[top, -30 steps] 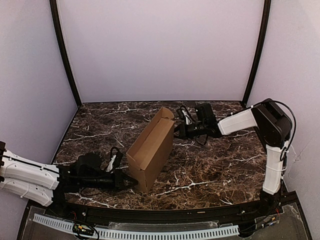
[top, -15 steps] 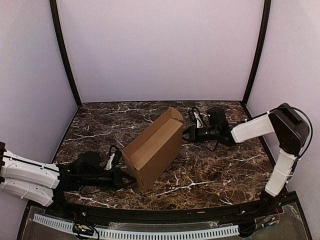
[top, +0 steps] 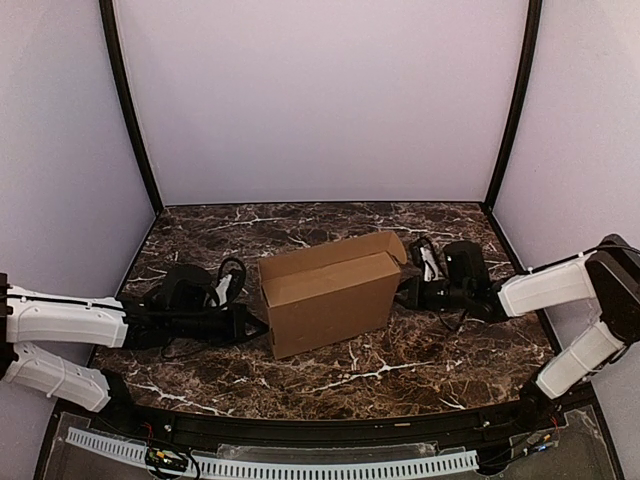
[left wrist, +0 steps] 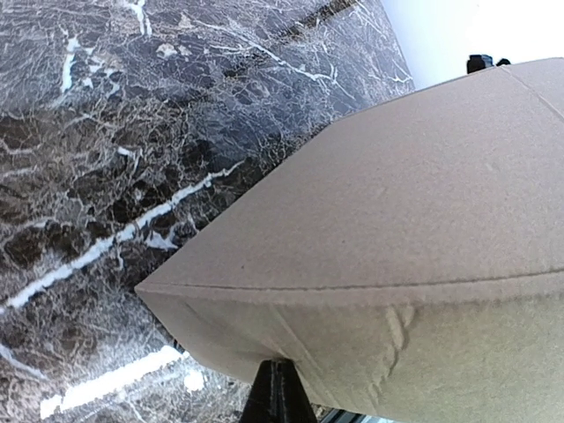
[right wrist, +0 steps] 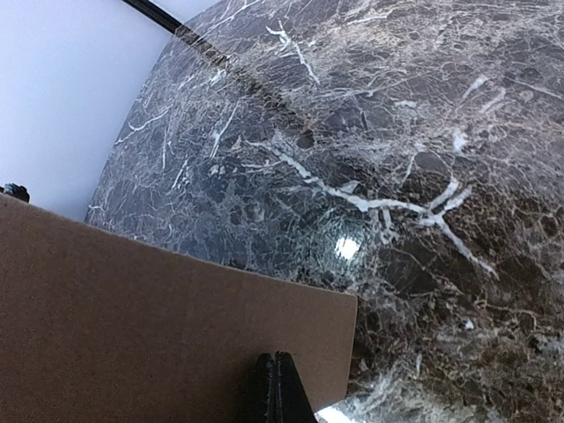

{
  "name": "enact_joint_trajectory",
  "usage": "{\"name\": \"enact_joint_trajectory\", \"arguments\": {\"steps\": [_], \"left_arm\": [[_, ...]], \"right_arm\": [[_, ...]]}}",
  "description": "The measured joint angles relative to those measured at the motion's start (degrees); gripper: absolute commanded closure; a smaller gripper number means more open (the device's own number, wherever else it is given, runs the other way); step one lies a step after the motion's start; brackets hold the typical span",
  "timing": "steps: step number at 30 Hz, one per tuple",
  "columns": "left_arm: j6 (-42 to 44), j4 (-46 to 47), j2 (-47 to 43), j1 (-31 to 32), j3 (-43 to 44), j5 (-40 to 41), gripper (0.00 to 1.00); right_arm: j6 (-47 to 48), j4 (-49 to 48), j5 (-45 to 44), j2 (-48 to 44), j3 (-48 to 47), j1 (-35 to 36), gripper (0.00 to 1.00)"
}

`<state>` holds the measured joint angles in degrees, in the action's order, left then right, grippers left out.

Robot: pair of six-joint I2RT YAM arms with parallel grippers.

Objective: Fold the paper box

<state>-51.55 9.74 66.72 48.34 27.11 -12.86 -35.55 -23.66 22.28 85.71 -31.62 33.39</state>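
Observation:
The paper box point(top: 330, 295) is plain brown cardboard and stands on the marble table point(top: 440, 360), its long side nearly left to right. A flap point(top: 392, 243) sticks out at its far right corner. My left gripper point(top: 262, 327) is shut, with its tips against the box's left end; in the left wrist view the shut tips point(left wrist: 278, 368) touch the end face of the box point(left wrist: 397, 220). My right gripper point(top: 398, 292) is shut at the box's right end; in the right wrist view its tips point(right wrist: 275, 359) lie against a flat cardboard panel point(right wrist: 132, 326).
Pale walls and two dark corner posts point(top: 130, 110) close in the table at the back and sides. A black rail point(top: 330, 425) runs along the near edge. Bare marble shows behind the box point(top: 300, 225) and in front of it.
The box has swung from a diagonal to nearly left-right. My left gripper moved away from the near edge with its end. My right gripper moved right and nearer with the other end.

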Motion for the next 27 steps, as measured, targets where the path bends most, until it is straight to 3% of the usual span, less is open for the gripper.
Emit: {"name": "enact_joint_trajectory", "arguments": {"steps": [10, 27], "left_arm": [[5.9, -4.8, 3.0, -2.4, 4.4, 0.5, 0.99], [15.4, -8.0, 3.1, -7.1, 5.8, 0.7, 0.99]], "right_arm": [[-1.8, 4.4, -6.4, -9.8, 6.0, 4.8, 1.0], [-1.5, 12.4, -10.5, -13.6, 6.0, 11.1, 1.0]]}}
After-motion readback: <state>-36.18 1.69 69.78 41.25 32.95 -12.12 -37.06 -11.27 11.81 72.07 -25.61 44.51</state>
